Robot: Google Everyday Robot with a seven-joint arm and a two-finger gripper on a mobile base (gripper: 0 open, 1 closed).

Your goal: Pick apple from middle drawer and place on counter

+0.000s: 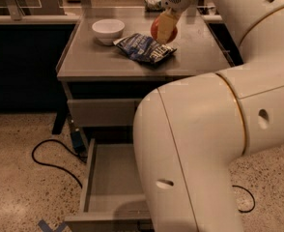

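Now the pale two-finger pincer (pixel 166 32) hangs over the flat matte grey counter (pixel 84 62), clenched on the small round red apple (pixel 155 29), well above a crumpled blue snack bag (pixel 144 47). The sound move, I judge, is to lower onto bare surface beside the bag, away from the white bowl (pixel 108 29), and let go only once the fruit rests steady

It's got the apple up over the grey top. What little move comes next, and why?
Probably move the tool right, clear of the bag, before lowering the apple: it grips the apple well above the counter, seemingly over the right end of the blue snack bag.
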